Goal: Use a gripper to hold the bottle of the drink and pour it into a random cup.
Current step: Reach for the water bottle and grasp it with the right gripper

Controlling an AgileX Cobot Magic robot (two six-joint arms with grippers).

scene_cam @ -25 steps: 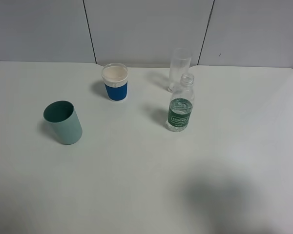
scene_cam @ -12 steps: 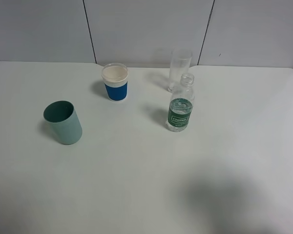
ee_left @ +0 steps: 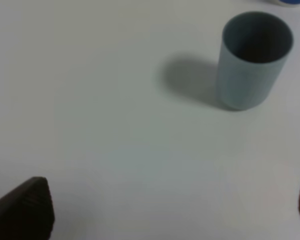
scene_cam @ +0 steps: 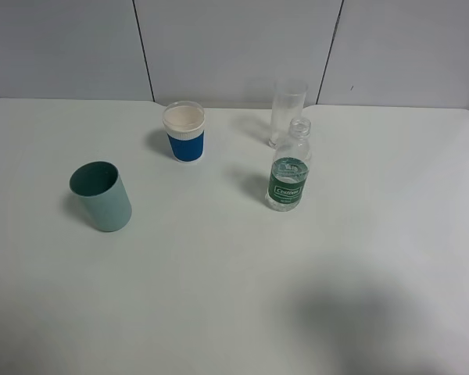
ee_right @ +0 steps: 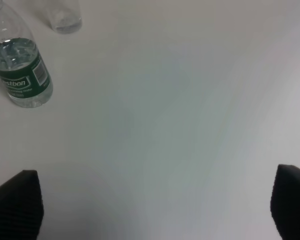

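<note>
The bottle of the drink point(scene_cam: 288, 176) stands upright and uncapped on the white table, right of middle. Its label is dark green. The clear cup point(scene_cam: 286, 109) stands just behind it, apart from it. Neither gripper shows in the exterior high view. In the right wrist view the right gripper point(ee_right: 155, 205) is open and empty, with the bottle point(ee_right: 20, 75) and the clear cup's base point(ee_right: 62, 15) ahead of it to one side. In the left wrist view the left gripper point(ee_left: 165, 210) is open and empty over bare table.
A teal plastic cup point(scene_cam: 102, 195) stands at the left, also in the left wrist view point(ee_left: 252, 60). A blue-and-white paper cup point(scene_cam: 184, 131) stands at the back, left of the clear cup. A grey panelled wall point(scene_cam: 234, 47) runs behind the table.
</note>
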